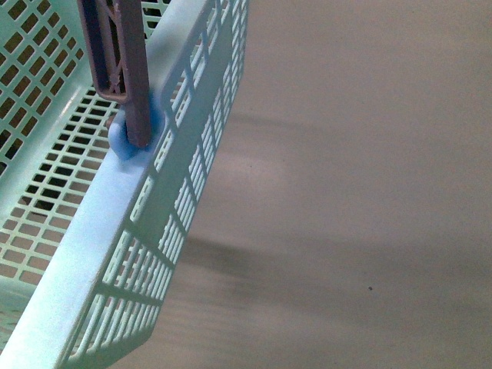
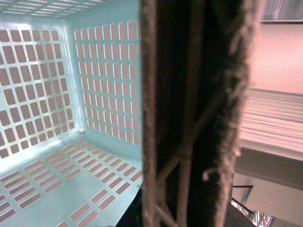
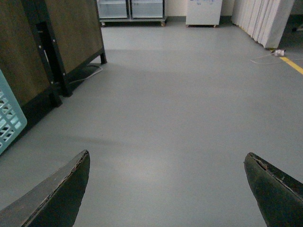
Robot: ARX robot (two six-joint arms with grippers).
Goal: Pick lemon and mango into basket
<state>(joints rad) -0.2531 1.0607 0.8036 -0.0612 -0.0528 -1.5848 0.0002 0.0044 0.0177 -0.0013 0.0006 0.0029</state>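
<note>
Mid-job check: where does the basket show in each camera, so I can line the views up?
Front view: the basket fills the left side, rim running diagonally.
Left wrist view: its slotted inside fills the picture's left half.
Right wrist view: only a corner, at the picture's left edge.
Shared landmark: the brown swing handle, seen in front and left wrist views.

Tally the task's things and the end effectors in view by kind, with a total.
Basket: 1, pale turquoise, no fruit seen in it.
Lemon: 0 in view.
Mango: 0 in view.
End effector: 1 clear, the right end effector, open; the left end effector cannot be made out.
Total: 2.
</note>
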